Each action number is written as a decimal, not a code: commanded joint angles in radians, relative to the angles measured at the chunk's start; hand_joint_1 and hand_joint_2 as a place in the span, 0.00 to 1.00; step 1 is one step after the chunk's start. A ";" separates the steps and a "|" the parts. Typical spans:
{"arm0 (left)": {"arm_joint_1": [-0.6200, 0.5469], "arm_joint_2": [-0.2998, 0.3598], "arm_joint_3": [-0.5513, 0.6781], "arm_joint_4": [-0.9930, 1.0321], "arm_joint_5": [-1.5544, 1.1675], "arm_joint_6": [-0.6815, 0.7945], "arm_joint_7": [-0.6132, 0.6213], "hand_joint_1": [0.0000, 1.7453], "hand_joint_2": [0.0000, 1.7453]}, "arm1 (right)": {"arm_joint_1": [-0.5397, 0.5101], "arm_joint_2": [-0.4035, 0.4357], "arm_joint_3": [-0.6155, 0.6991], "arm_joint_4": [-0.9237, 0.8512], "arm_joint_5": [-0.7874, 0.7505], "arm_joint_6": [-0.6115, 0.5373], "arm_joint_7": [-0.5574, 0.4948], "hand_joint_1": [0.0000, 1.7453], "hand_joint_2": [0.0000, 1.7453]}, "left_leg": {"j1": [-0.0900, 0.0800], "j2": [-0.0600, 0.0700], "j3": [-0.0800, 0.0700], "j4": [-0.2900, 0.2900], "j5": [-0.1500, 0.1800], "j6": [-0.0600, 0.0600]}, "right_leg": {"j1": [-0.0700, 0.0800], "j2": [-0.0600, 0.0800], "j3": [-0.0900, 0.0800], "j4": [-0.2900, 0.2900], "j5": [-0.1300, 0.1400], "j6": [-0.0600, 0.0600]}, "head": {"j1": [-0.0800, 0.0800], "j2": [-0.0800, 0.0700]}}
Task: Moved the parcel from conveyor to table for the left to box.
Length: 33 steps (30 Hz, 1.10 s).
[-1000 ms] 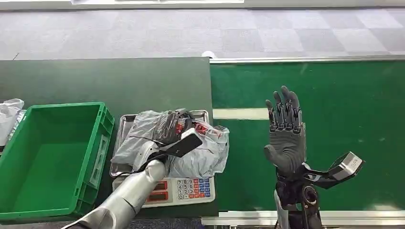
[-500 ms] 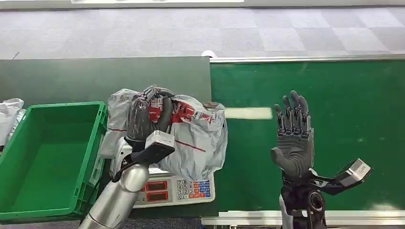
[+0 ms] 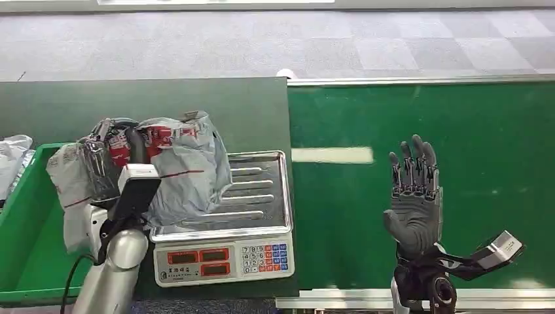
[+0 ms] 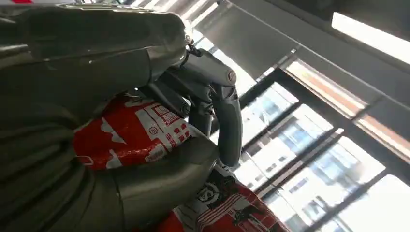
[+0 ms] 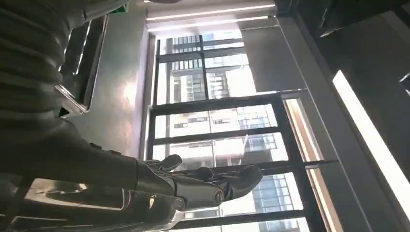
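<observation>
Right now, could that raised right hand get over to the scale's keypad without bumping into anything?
Probably yes. The right hand is open over the green conveyor, and nothing stands between it and the scale; the parcel hangs toward the far side.

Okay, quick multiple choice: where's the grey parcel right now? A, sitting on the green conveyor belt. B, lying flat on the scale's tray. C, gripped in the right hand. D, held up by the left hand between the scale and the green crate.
D: the left hand grips the grey parcel, lifted over the edge of the scale towards the green crate, while the right hand holds nothing.
</observation>
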 commanded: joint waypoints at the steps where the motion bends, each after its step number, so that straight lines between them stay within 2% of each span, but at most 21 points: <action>1: -0.050 0.073 0.392 0.350 -0.090 0.058 0.005 1.00 1.00 | 0.054 0.008 -0.012 0.009 0.060 -0.046 -0.024 0.00 1.00 | -0.001 0.001 0.004 -0.003 0.001 0.000 | 0.000 0.002 0.003 -0.002 0.001 -0.001 | 0.000 0.000; 5: -0.044 0.088 0.448 0.393 -0.071 0.087 -0.008 1.00 1.00 | 0.044 0.002 0.012 0.023 0.070 -0.055 -0.032 0.00 1.00 | -0.001 0.004 0.003 -0.002 0.000 0.000 | 0.000 0.003 0.002 -0.001 0.000 0.000 | 0.000 0.000; 10: -0.054 0.078 0.482 0.403 -0.065 0.128 -0.010 1.00 1.00 | 0.043 0.005 0.008 0.018 0.065 -0.067 -0.027 0.00 1.00 | 0.000 0.002 0.002 -0.002 0.000 0.000 | 0.000 0.001 0.001 -0.001 0.000 -0.001 | 0.000 0.000; 11: -0.058 0.074 0.486 0.399 -0.034 0.150 -0.038 1.00 1.00 | 0.044 0.007 0.006 0.017 0.064 -0.067 -0.026 0.00 1.00 | 0.000 0.002 0.001 -0.001 0.001 0.000 | 0.000 0.001 0.001 -0.001 0.000 0.000 | 0.000 0.000; 12: -0.073 0.046 0.529 0.381 0.049 0.177 -0.167 1.00 1.00 | 0.045 0.012 0.005 0.017 0.066 -0.071 -0.021 0.00 1.00 | 0.000 0.002 0.001 -0.001 0.000 0.000 | 0.000 0.001 0.000 0.000 0.000 0.000 | 0.000 0.000; 14: -0.077 0.046 0.523 0.385 0.064 0.177 -0.172 1.00 1.00 | 0.045 0.014 0.008 0.019 0.069 -0.075 -0.020 0.00 1.00 | 0.000 0.002 0.000 -0.001 0.000 0.000 | 0.000 0.000 0.000 0.000 0.000 0.000 | 0.000 0.000; 16: -0.083 0.028 0.535 0.367 0.119 0.177 -0.241 1.00 1.00 | 0.044 0.012 0.014 0.024 0.075 -0.083 -0.021 0.00 1.00 | 0.000 0.001 0.001 -0.001 0.001 0.000 | 0.000 0.000 0.001 -0.001 0.000 0.000 | 0.000 0.000; 17: -0.083 0.027 0.527 0.367 0.131 0.177 -0.242 0.92 1.00 | 0.043 0.011 0.016 0.026 0.077 -0.085 -0.022 0.00 1.00 | 0.000 0.001 0.000 -0.001 0.001 0.000 | 0.000 -0.001 0.001 -0.001 0.000 0.000 | 0.000 0.000; 18: -0.078 0.029 0.498 0.356 0.198 0.177 -0.263 0.00 1.00 | 0.042 0.008 0.018 0.030 0.081 -0.089 -0.024 0.00 1.00 | 0.000 0.001 0.000 0.000 0.000 0.000 | 0.000 0.000 0.000 0.000 0.000 0.000 | 0.000 0.000; 23: -0.062 0.026 0.451 0.311 0.282 0.169 -0.294 0.00 1.00 | 0.043 0.001 0.020 0.043 0.080 -0.092 -0.030 0.00 1.00 | 0.000 0.001 0.000 -0.001 0.000 0.000 | 0.000 0.000 0.001 -0.001 0.000 0.000 | 0.000 0.000; 25: -0.043 0.017 0.431 0.250 0.439 0.105 -0.359 0.00 1.00 | 0.041 -0.005 0.023 0.053 0.081 -0.093 -0.035 0.00 1.00 | 0.000 0.000 0.000 -0.001 0.000 0.000 | 0.000 -0.001 0.001 -0.001 0.000 0.000 | 0.000 0.000; 29: -0.022 0.013 0.422 0.210 0.474 0.094 -0.375 0.00 1.00 | 0.036 -0.009 0.025 0.064 0.081 -0.095 -0.038 0.00 1.00 | 0.000 0.002 0.001 -0.001 0.000 0.000 | 0.000 0.001 0.001 -0.001 0.000 0.000 | 0.000 0.000; 33: 0.034 -0.010 0.384 0.072 0.620 0.021 -0.467 0.00 1.00 | 0.023 -0.022 0.036 0.087 0.077 -0.097 -0.045 0.00 1.00 | 0.000 0.002 0.001 -0.001 0.000 0.000 | 0.000 0.001 0.001 -0.002 0.001 0.000 | 0.000 0.000</action>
